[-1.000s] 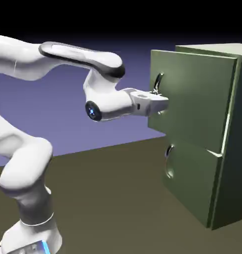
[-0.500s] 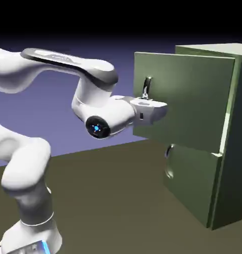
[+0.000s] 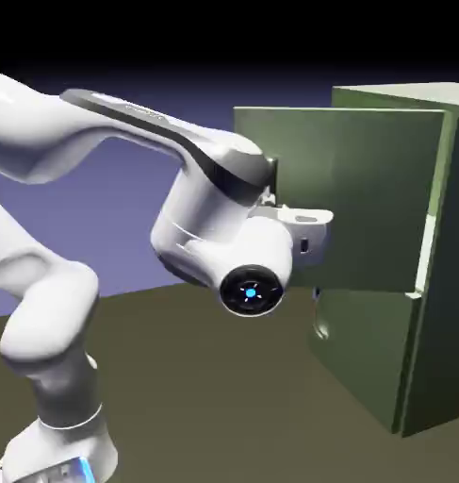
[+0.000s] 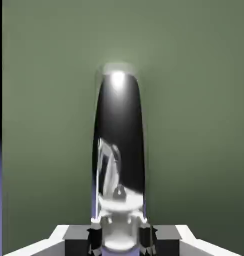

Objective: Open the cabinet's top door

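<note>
The top door (image 3: 365, 198) stands swung well out from the cabinet (image 3: 440, 264), its flat olive-green face turned toward the exterior view's left and its free edge reaching past my wrist, while its hinged side stays at the cabinet's front corner on the right. In my hand view the door's green panel (image 4: 194, 125) fills nearly the whole picture, with a thin strip of the blue-violet backdrop showing only at the far left edge. The door's handle (image 4: 118, 145), a curved shiny bar, runs straight up the middle of that view and ends between my fingertips (image 4: 95, 239) at the bottom edge. My gripper (image 4: 119, 240) is clamped tight on that handle, jaws pressed against it from both sides. In the exterior view my hand (image 3: 303, 231) sits right against the door's face, and my forearm and wrist cover the handle there, so I cannot see the grip itself from that side. Below the open door, the shorter lower panel (image 3: 360, 349) lies flush with the cabinet's front, its own small handle (image 3: 319, 325) near its left edge. The cabinet stands on the dark floor (image 3: 223, 396).
</note>
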{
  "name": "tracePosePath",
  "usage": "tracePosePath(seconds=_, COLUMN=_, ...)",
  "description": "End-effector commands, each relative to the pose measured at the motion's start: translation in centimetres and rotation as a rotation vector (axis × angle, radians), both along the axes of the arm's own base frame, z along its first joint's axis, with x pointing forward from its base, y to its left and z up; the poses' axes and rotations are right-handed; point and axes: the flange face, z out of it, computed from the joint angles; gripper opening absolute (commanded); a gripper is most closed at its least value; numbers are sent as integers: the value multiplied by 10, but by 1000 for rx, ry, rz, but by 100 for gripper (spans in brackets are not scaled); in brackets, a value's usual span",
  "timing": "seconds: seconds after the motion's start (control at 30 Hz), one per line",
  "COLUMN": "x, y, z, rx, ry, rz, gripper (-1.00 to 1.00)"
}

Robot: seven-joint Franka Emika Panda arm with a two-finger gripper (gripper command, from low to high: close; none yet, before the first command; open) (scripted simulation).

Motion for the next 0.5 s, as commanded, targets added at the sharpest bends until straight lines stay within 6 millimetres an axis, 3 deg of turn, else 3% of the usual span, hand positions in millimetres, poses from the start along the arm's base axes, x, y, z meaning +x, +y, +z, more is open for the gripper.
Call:
tracePosePath(seconds=0.0, x=1, y=-8, z=0, rx=0, ry=0, rz=26, gripper=-100)
tracePosePath(seconds=0.33, x=16, y=-81, z=1, rx=-2, ry=1, rz=277, gripper=-100)
tracePosePath(seconds=0.47, x=16, y=-82, z=5, rx=-20, ry=5, rz=290, gripper=-100)
